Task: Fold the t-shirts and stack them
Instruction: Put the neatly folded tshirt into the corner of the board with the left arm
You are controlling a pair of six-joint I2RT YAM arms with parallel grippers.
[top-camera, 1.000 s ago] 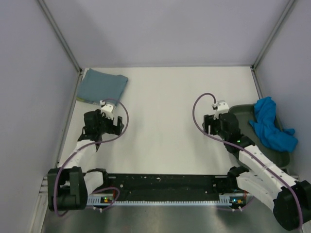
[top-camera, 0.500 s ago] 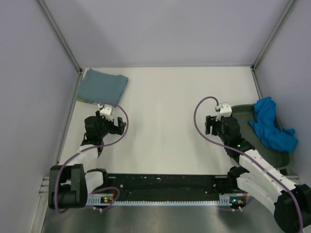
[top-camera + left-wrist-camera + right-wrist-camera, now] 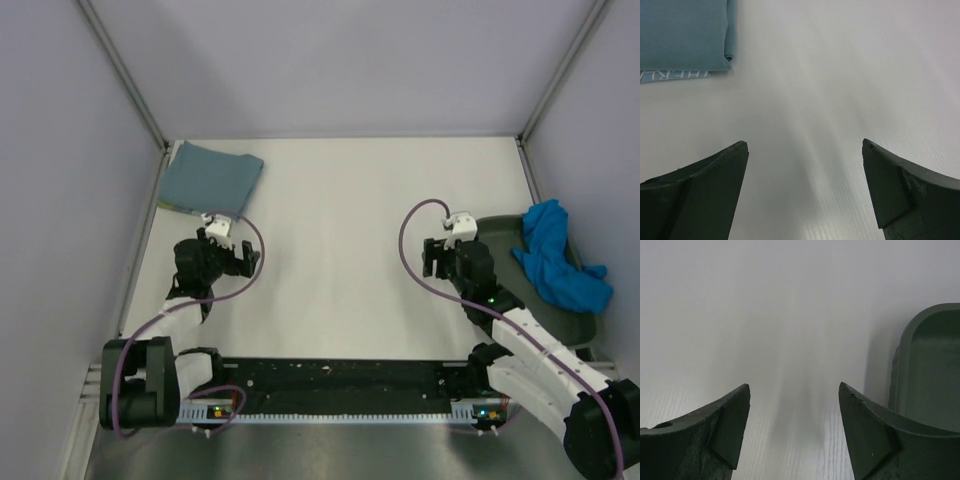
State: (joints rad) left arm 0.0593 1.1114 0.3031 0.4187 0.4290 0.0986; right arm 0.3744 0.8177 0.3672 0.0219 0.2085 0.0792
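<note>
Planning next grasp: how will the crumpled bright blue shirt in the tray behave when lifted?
Likely floppy: the bright blue shirt lies bunched in irregular folds, so it should drape and unfurl from one pinch. It sprawls across the tray, so trailing cloth may drag on its rim.

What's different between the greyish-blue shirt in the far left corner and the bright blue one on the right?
The greyish-blue shirt is folded flat; the bright blue shirt is a crumpled heap. The greyish-blue shirt lies on the table; the bright blue shirt sits in a dark tray. The greyish-blue shirt is muted, the bright blue shirt vivid. Both are cloth.
</note>
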